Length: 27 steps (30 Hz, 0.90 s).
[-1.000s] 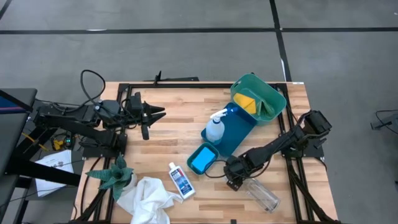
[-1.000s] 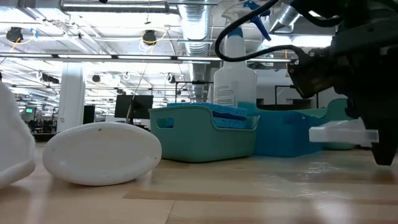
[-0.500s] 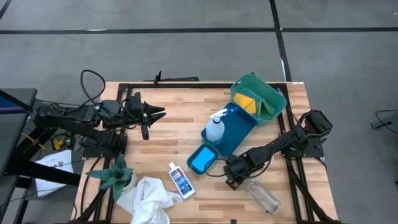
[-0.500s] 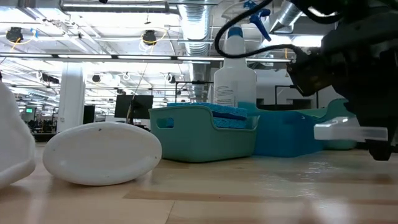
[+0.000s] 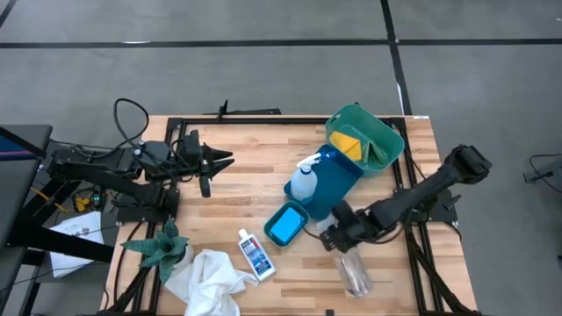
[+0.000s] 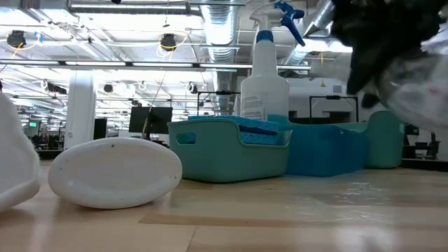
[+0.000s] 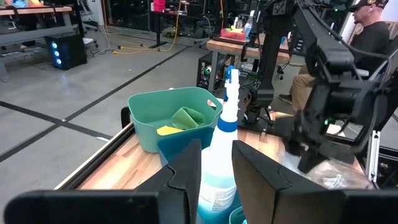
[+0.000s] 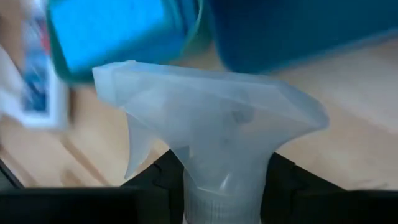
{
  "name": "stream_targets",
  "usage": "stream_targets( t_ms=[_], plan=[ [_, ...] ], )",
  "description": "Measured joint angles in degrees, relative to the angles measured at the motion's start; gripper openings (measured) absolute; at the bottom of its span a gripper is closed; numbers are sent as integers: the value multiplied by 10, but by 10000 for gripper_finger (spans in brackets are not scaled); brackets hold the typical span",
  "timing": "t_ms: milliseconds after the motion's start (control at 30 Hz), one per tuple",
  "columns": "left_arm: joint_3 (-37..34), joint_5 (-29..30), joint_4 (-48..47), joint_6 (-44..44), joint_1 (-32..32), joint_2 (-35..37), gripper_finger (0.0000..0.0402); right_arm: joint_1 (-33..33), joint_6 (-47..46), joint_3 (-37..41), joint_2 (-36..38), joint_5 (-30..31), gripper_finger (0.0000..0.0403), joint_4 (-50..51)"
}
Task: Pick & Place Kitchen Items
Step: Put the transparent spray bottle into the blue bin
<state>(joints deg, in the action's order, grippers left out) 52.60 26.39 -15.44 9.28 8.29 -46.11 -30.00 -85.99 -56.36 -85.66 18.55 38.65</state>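
Right gripper (image 5: 344,235) clamped on clear plastic bottle (image 5: 355,270) (neck end).

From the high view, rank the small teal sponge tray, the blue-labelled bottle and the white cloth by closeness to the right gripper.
Right gripper is shut on the clear bottle.
1. Small teal sponge tray, just to its left.
2. Blue-labelled bottle, farther left.
3. White cloth, farthest, at the front-left edge.

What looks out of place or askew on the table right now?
The green bin with the yellow pad sits tilted at the table's far right corner. The white cloth lies crumpled at the near edge beside the green plant. The right gripper grips the clear bottle at its neck.
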Motion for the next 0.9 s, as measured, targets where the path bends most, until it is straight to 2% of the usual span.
stream_targets(
  t_ms=[200,467,700,900],
  plan=[
    [0,0,0,0,0,0,87,-60,-103,0,25,114,128,57],
    [0,0,0,0,0,0,87,-115,-196,-1,25,208,128,76],
    [0,3,1,0,0,0,87,-120,-153,-47,24,269,128,143],
    [0,52,26,0,0,-8,87,-120,-72,-87,24,318,128,164]
  ],
)
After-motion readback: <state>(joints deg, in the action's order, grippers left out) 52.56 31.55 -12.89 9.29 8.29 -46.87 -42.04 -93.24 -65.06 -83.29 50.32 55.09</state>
